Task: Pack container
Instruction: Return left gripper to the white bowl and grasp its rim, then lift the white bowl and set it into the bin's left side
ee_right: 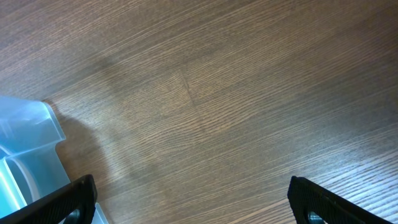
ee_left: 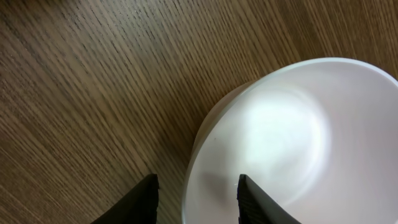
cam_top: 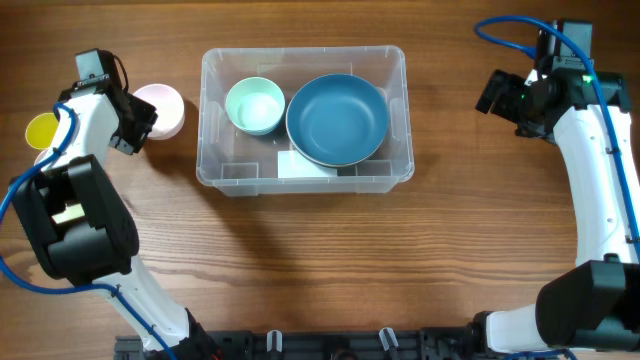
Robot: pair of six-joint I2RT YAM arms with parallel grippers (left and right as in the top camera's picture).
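Observation:
The clear plastic container (cam_top: 212, 170) stands in the middle of the table with a white label (cam_top: 305, 166) on its floor. Inside it sit a large blue bowl (cam_top: 337, 118) and a small mint bowl (cam_top: 254, 104). A pale pink bowl (cam_top: 165, 108) stands on the table left of the container. My left gripper (cam_top: 138, 128) is at that bowl's left rim. In the left wrist view the left gripper (ee_left: 197, 193) is open and straddles the rim of the pink bowl (ee_left: 298, 137), one finger inside and one outside. My right gripper (cam_top: 498, 95) is open and empty right of the container.
A yellow round object (cam_top: 42, 129) lies at the far left, partly behind the left arm. In the right wrist view the right gripper (ee_right: 193, 199) hangs over bare wood with a corner of the container (ee_right: 28, 143) at the left edge.

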